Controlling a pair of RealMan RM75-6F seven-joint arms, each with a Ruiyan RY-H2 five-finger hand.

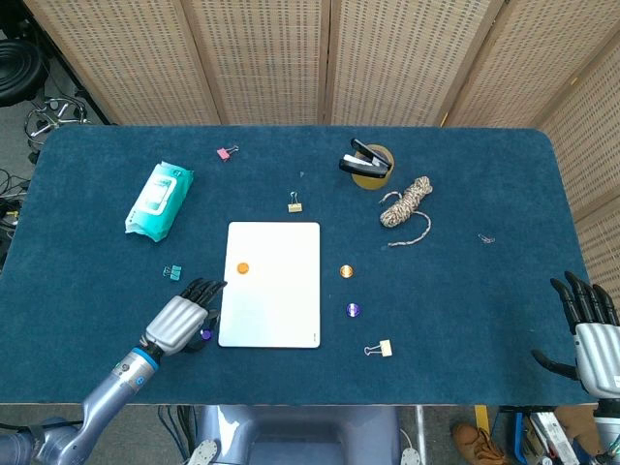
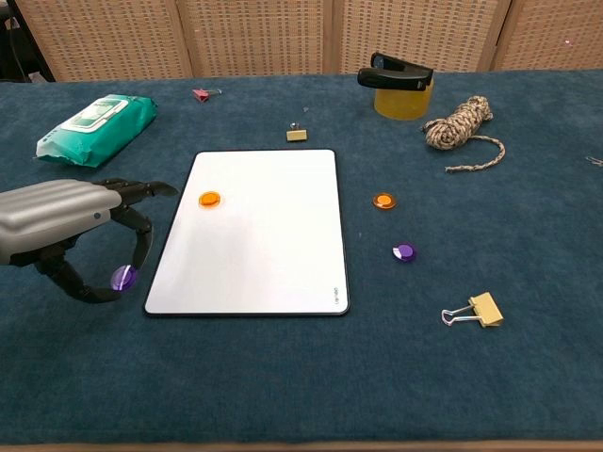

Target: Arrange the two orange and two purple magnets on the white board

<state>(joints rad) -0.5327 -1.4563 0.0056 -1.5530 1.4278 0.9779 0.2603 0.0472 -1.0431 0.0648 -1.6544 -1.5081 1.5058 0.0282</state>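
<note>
The white board [image 1: 276,300] [image 2: 259,245] lies flat mid-table, with one orange magnet [image 1: 242,268] [image 2: 209,200] on its upper left part. A second orange magnet [image 1: 346,272] [image 2: 382,201] and a purple magnet [image 1: 354,310] [image 2: 404,251] lie on the cloth to the board's right. My left hand [image 1: 180,323] [image 2: 61,226] hovers just off the board's lower left corner and pinches the other purple magnet [image 1: 204,334] [image 2: 122,278] between thumb and fingertip. At the table's right edge my right hand [image 1: 589,329] has its fingers spread and holds nothing.
A wipes pack [image 1: 160,199] [image 2: 94,118] lies far left and a teal clip [image 1: 172,272] just above my left hand. Beige binder clips [image 2: 476,309] [image 2: 297,134] sit near the board. A rope bundle [image 2: 462,122] and a stapler on a tape roll [image 2: 400,80] are behind to the right.
</note>
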